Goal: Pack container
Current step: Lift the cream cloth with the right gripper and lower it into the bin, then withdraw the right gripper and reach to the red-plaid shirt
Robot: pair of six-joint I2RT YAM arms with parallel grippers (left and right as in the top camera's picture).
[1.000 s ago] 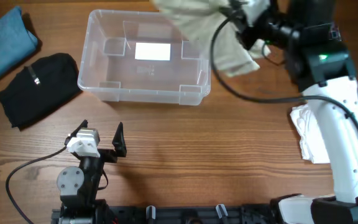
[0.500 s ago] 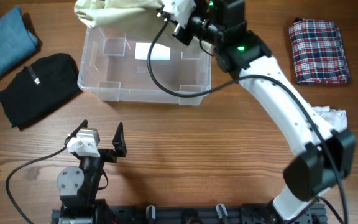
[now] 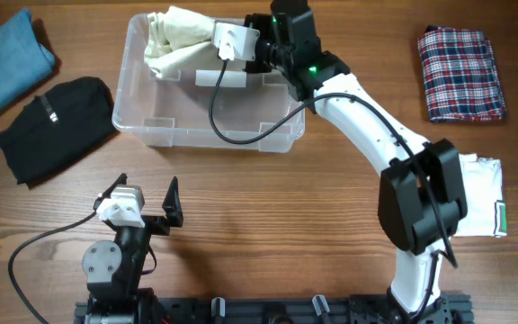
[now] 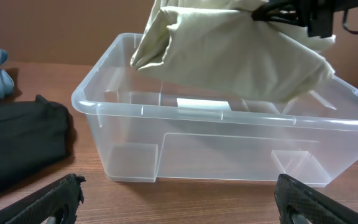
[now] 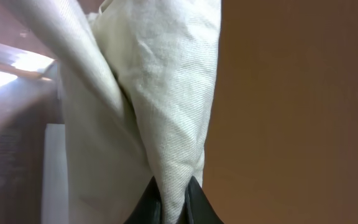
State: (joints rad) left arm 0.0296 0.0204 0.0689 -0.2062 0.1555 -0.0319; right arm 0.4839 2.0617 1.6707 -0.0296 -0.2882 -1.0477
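Container (image 3: 147,128) sits on wood-grain table (image 3: 286,207), cream cloth (image 3: 174,36) hanging above.

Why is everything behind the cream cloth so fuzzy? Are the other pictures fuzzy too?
Right wrist view: the cream cloth hangs near the lens, so the brown behind it blurs. Left wrist view: the container is sharp, the left gripper a bit soft at the bottom corners. Overhead view: crisp throughout.

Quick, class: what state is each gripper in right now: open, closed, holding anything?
Left gripper: open, holding nothing.
Right gripper: closed on the cream fabric garment, over the clear plastic rectangular container.
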